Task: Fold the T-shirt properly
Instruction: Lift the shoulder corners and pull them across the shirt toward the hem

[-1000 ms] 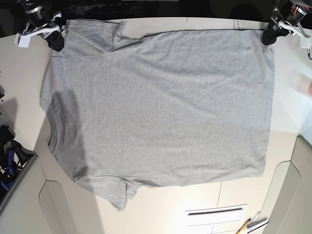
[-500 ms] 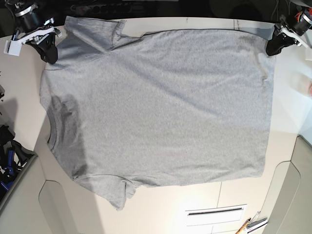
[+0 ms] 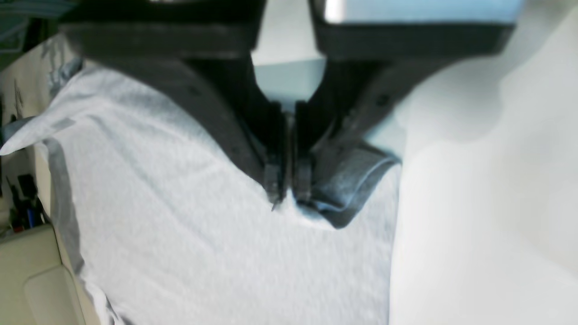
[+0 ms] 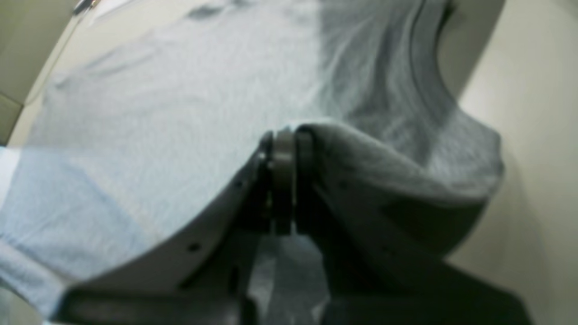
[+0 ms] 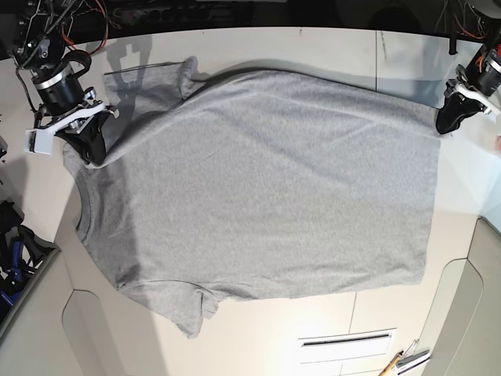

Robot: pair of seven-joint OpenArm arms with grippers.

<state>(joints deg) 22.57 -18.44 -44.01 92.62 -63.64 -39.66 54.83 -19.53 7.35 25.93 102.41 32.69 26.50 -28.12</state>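
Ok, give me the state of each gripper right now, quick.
Left gripper: shut, fingers pinching the hem corner of the T-shirt.
Right gripper: shut, fingers pinching the T-shirt's edge near the shoulder.

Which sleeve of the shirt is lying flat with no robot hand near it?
The sleeve at the bottom of the base view, on the T-shirt. It lies flat on the table. The other sleeve, at the top, is rumpled beside the right gripper.

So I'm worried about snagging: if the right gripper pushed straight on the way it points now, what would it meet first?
The right gripper is already shut on a fold of the T-shirt. Straight ahead is more of that grey cloth, then probably the table under it; depth is unclear.
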